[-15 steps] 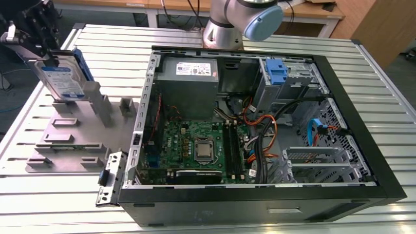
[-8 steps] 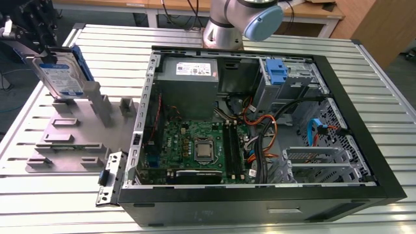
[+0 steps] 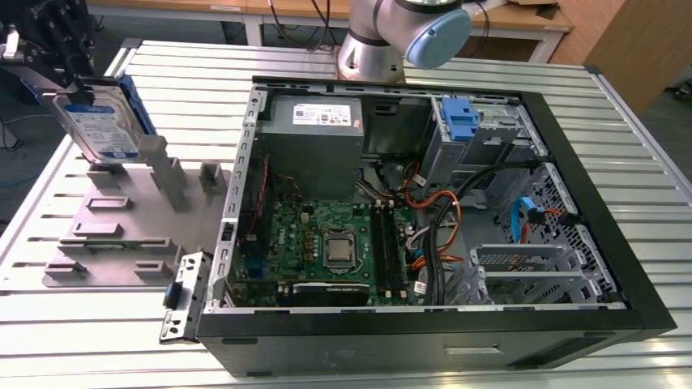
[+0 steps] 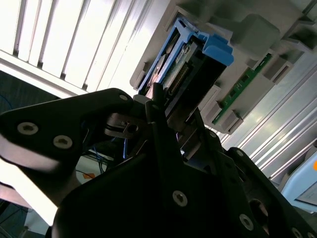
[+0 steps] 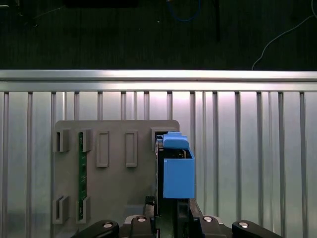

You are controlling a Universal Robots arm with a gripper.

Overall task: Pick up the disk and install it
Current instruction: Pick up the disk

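The slatted aluminium table [image 3: 433,53] lies under everything I am working over. The open computer case [image 3: 433,332] takes up most of it, well apart from the claw and off to the exterior view's right. It lies on its side with the grey power supply [image 3: 313,134], the green motherboard [image 3: 324,235] and a bare blue bracket [image 3: 462,117] on show. The arm [image 3: 406,28] rises from beyond the case, farther from me than the claw's end of the table.

Directly beneath the claw is the grey fixture plate [image 3: 119,235], lying flat on the slats, with its rows of slots and posts. In the first wrist view the plate [image 5: 114,173] spreads out below the claw, with the table [image 5: 247,148] around it.

The claw [image 3: 78,81] comes down from above, pressed onto the upper end of the disk [image 3: 103,126] and pinching it. The disk hangs upright from the claw with its blue-and-white label turned my way, and its lower edge is down at the plate's posts. I cannot tell whether it has cleared its slot.

In both wrist views the claw [image 5: 172,210] [image 4: 173,114] has the disk [image 5: 178,173] [image 4: 190,64] edge-on between its dark fingers, blue rail outermost.

A green memory stick [image 5: 82,173] [image 4: 242,89] stands in a slot of the plate, a few slots away from the claw.
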